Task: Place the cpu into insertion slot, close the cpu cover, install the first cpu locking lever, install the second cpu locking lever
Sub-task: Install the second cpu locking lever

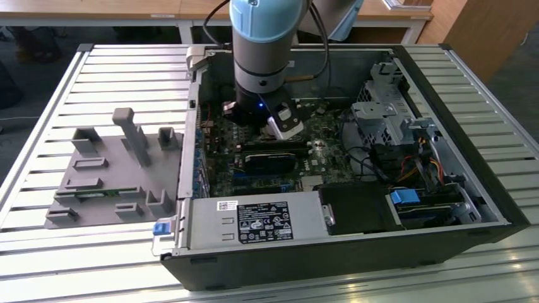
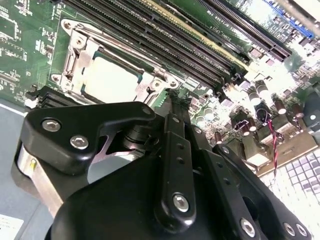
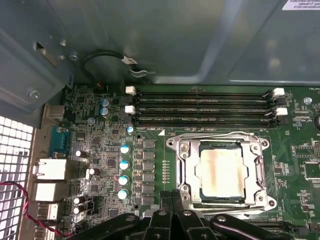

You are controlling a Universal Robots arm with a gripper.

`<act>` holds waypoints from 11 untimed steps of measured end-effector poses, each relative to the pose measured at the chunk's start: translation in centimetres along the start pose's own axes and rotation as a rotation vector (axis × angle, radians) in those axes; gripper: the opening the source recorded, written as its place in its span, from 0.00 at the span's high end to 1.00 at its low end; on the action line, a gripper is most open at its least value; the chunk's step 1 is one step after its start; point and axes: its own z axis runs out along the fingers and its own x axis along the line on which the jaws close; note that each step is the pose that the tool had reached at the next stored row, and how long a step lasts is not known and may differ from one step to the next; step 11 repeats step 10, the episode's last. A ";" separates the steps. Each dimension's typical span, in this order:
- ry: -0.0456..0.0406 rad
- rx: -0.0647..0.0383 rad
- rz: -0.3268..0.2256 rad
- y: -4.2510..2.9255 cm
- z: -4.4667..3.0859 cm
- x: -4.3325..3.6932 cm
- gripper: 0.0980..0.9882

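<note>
The cpu (image 3: pixel 222 172), a flat square chip with a dull silver top, lies in the insertion slot (image 3: pixel 220 146) on the green motherboard. The silver cpu cover (image 3: pixel 186 165) lies flat around it as a frame. A thin metal lever (image 3: pixel 215 134) runs along one edge of that frame. In the second wrist view the cpu (image 2: pixel 112 80) and cover (image 2: pixel 82 47) sit just beyond my fingertips. My gripper (image 3: pixel 172 194) hovers beside the socket's edge, its two black fingers pressed together with nothing between them. In the exterior view the gripper (image 1: pixel 282 126) reaches down inside the open computer case.
Long black memory slots (image 3: pixel 200 107) run beside the socket. Capacitors (image 3: pixel 123 170) and rear ports (image 3: pixel 50 170) stand on the other side. The case walls (image 1: pixel 455 126), a drive cage (image 1: pixel 379 117) and the power supply (image 1: pixel 261 221) hem the board in. A grey fixture plate (image 1: pixel 110 177) lies on the slatted table.
</note>
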 end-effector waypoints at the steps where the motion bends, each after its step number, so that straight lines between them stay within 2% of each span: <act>1: 0.0000 0.000 0.000 0.02 -0.06 0.00 0.99; 11: 0.0000 0.000 0.000 0.13 -0.48 0.00 0.99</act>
